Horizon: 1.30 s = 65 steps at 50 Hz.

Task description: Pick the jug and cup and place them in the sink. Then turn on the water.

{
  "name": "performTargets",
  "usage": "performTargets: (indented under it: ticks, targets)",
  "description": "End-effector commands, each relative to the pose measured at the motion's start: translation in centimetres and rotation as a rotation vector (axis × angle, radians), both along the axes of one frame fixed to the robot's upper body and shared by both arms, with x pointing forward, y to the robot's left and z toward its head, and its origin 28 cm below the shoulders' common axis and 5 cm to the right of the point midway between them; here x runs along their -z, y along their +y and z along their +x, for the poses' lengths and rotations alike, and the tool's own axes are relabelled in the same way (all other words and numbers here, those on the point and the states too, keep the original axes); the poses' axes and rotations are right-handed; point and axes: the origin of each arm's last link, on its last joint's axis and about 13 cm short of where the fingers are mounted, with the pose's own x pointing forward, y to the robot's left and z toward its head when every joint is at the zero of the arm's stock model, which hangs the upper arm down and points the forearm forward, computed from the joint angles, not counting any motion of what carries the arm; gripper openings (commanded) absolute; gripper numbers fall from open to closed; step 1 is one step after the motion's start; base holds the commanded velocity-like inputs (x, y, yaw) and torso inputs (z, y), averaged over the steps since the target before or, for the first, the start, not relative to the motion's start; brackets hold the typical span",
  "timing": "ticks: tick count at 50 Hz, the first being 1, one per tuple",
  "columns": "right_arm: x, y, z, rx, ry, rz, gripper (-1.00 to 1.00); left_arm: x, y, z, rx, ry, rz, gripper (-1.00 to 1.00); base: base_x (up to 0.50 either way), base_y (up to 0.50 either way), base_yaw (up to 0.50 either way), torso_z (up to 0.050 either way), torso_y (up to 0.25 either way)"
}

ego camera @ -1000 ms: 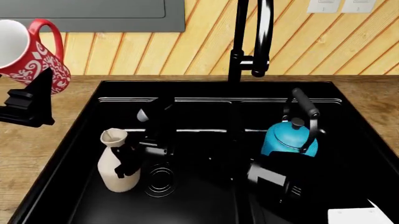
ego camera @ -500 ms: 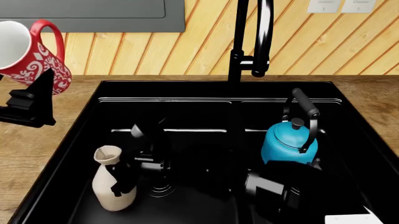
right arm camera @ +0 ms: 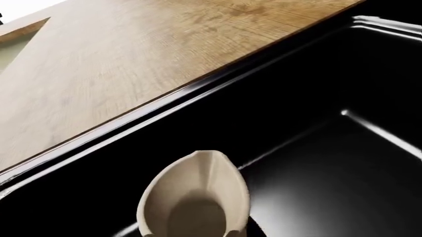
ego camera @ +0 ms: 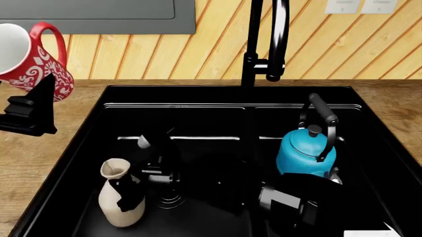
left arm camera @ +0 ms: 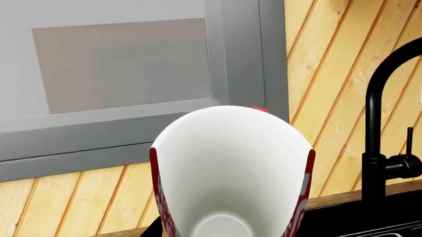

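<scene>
Down in the left basin of the sink the jug stands upright, long axis vertical, its flared mouth opening upward with the pouring lip turned toward the counter on the left; the right gripper is clamped around its neck. Nothing shows inside the jug's mouth in the right wrist view. A blue kettle sits in the right basin. Above the counter, left of the sink, the left gripper holds the cup tilted, its white empty interior facing the left wrist camera. The faucet rises behind the sink.
</scene>
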Motion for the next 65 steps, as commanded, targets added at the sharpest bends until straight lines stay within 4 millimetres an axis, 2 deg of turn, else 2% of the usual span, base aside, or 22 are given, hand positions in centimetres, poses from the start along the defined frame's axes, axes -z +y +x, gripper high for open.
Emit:
performTargets:
  ticks: [1,17,21,29,38,52,65]
  targets:
    - [-0.2,0.3,-0.2,-0.034,0.000,0.005,1.00,-0.1,-0.1,0.0,-0.005,-0.008,-0.012,-1.00,0.00,0.00,0.00,0.000,0.000]
    - [-0.7,-0.2,0.3,-0.023,-0.039,-0.093,1.00,-0.2,-0.4,0.4,0.005,-0.016,-0.018,-1.00,0.00,0.00,0.00,0.000,0.001]
    - [-1.9,-0.6,1.0,0.000,-0.087,-0.195,1.00,-0.6,-0.5,0.3,0.022,-0.025,-0.018,-1.00,0.00,0.00,0.00,0.002,0.000]
    - [-2.1,-0.8,1.2,0.018,-0.097,-0.223,1.00,-0.7,-0.7,0.3,0.026,-0.027,-0.014,-1.00,0.00,0.00,0.00,0.000,0.000]
    - [-2.4,-0.8,0.6,0.008,-0.098,-0.237,1.00,-0.7,-0.9,0.5,0.030,-0.029,-0.013,-1.00,0.00,0.00,0.00,0.000,0.000]
    - [-3.0,-2.1,-1.5,0.006,-0.079,-0.223,1.00,-0.8,-0.9,0.4,0.032,-0.034,-0.013,-1.00,0.00,0.00,0.00,0.000,0.000]
    - [-3.9,-3.4,-1.9,0.040,-0.087,-0.214,1.00,-0.9,-0.8,0.1,0.035,-0.035,-0.010,-1.00,0.00,0.00,0.00,0.000,0.000]
